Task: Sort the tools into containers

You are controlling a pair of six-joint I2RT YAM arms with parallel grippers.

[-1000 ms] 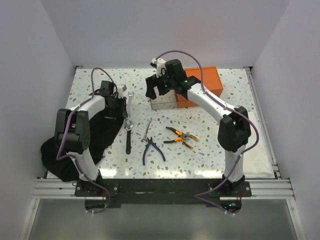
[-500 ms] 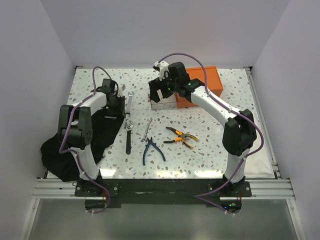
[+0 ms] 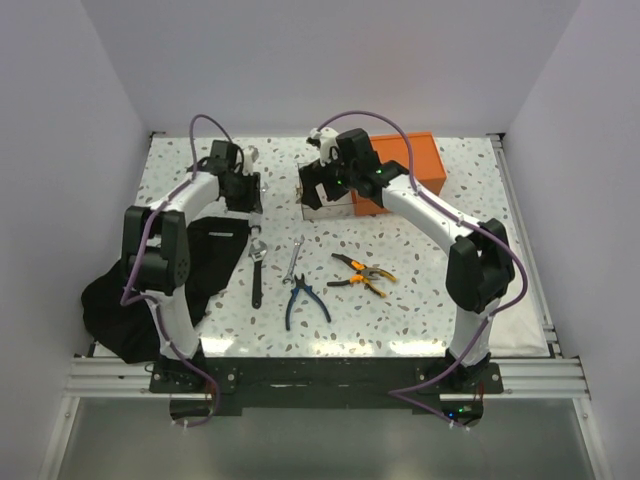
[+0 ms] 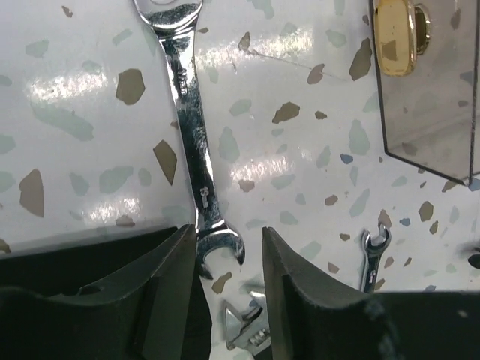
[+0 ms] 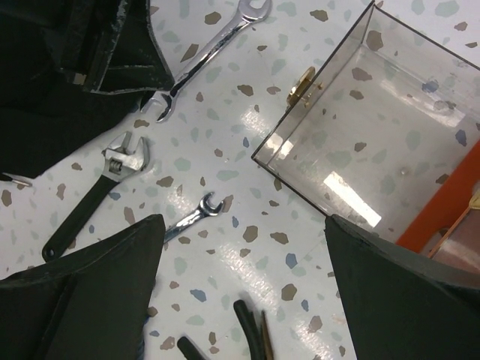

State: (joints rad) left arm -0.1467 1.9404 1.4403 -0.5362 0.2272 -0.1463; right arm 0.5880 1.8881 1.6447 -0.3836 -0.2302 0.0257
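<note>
A large silver spanner (image 4: 196, 172) lies on the speckled table. My left gripper (image 4: 225, 300) is open, its jaws on either side of the spanner's near open end, not closed on it; in the top view this gripper (image 3: 248, 195) is over the spanner (image 3: 259, 222). The black-handled adjustable wrench (image 3: 257, 272), a small spanner (image 3: 294, 260), blue pliers (image 3: 301, 302) and orange-and-black pliers (image 3: 362, 272) lie mid-table. My right gripper (image 5: 240, 300) is open wide and empty, above the clear box (image 5: 375, 150). The orange box (image 3: 402, 170) stands to the right of it.
The black fabric bag (image 3: 150, 290) sprawls along the left side, its edge right next to the left fingers (image 4: 150, 307). The clear box has a gold latch (image 4: 397, 37). White walls enclose the table on three sides.
My left gripper has moved from over the black bag toward the far side, onto the large spanner. My right gripper has shifted slightly right over the clear box.
</note>
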